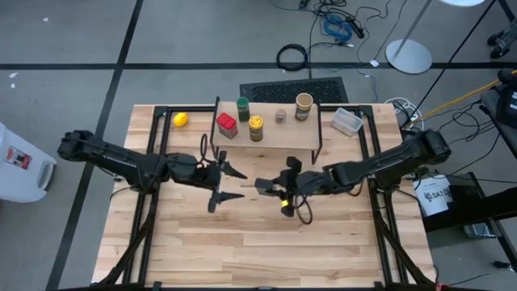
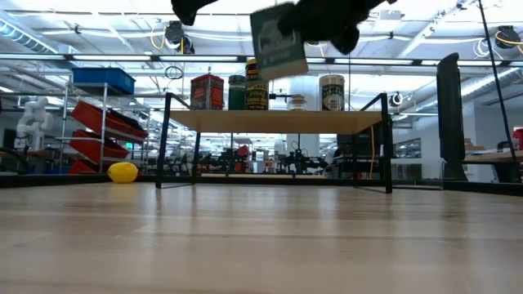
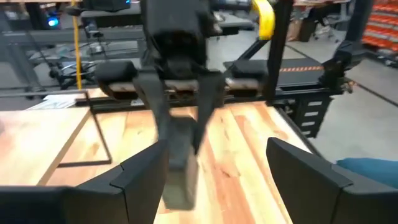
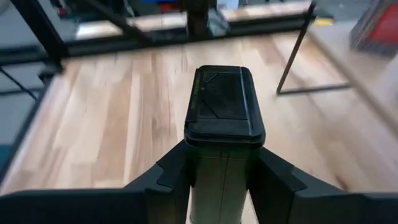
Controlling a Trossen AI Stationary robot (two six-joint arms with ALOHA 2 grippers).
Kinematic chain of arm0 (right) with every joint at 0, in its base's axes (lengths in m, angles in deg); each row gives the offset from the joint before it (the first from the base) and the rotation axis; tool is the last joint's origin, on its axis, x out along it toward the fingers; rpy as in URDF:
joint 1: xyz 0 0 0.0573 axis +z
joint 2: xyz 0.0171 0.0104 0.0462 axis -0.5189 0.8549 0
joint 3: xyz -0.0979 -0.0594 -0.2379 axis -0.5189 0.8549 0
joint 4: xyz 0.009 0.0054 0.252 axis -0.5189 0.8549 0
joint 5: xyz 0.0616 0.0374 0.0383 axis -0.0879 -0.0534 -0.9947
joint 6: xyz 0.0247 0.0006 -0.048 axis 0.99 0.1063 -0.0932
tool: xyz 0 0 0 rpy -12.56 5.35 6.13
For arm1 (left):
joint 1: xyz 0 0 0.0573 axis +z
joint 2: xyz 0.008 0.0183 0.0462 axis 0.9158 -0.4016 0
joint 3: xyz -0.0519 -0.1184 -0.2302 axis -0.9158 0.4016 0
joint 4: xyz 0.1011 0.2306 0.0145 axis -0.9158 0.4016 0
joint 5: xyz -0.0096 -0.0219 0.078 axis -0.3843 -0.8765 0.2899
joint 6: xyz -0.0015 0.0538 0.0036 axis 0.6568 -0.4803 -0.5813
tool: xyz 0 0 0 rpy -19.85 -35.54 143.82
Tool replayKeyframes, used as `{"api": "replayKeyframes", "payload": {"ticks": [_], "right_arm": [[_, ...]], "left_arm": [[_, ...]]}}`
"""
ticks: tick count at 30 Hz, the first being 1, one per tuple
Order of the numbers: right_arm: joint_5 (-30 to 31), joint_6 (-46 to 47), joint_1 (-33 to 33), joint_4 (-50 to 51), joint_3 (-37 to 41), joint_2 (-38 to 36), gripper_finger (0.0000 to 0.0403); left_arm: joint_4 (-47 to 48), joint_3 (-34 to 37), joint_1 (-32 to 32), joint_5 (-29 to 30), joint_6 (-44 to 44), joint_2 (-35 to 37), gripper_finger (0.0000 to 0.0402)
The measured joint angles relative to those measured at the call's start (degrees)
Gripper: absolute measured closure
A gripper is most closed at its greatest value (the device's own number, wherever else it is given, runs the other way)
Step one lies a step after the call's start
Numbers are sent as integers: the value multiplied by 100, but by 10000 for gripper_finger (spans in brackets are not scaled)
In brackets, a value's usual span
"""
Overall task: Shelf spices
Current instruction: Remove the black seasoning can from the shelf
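A dark rectangular box (image 4: 224, 102) hangs above the table's middle with my right gripper (image 1: 279, 184) shut on it; in the low view the box (image 2: 278, 41) is high above the board. My left gripper (image 1: 241, 184) faces it from the left, open and holding nothing, its fingers (image 3: 140, 180) spread short of the box (image 3: 180, 162). On the shelf (image 1: 279, 145) at the far middle stand a red tin (image 1: 227, 125), a green-lidded jar (image 1: 242, 109), a yellow-lidded jar (image 1: 256, 128), a tiny jar (image 1: 280, 116) and a tan jar (image 1: 304, 106). My right gripper pinches the box's two opposite sides (image 4: 199, 168) between its two fingers, on the body below the dark lid end (image 4: 224, 124). The fingers come from the table's right, slanting a little down, across the box. The box is lifted clear of the table, lid end up.
A yellow ball (image 1: 180, 120) lies left of the shelf and a clear tub (image 1: 347, 121) right of it. Black frame bars (image 1: 153, 202) run along both sides of the table. Bare board (image 1: 258, 250) stretches across the near half.
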Motion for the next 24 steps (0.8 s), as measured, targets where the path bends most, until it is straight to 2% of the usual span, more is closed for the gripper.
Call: {"api": "replayKeyframes", "payload": {"ticks": [9, 24], "right_arm": [[-6, -139, 84, -29, 0, 1033, 282], [-5, -213, 220, -590, 2, 1781, 282]], "left_arm": [[210, 0, -136, 559, -332, 249, 122], [353, 0, -139, 593, -299, 472, 123]]}}
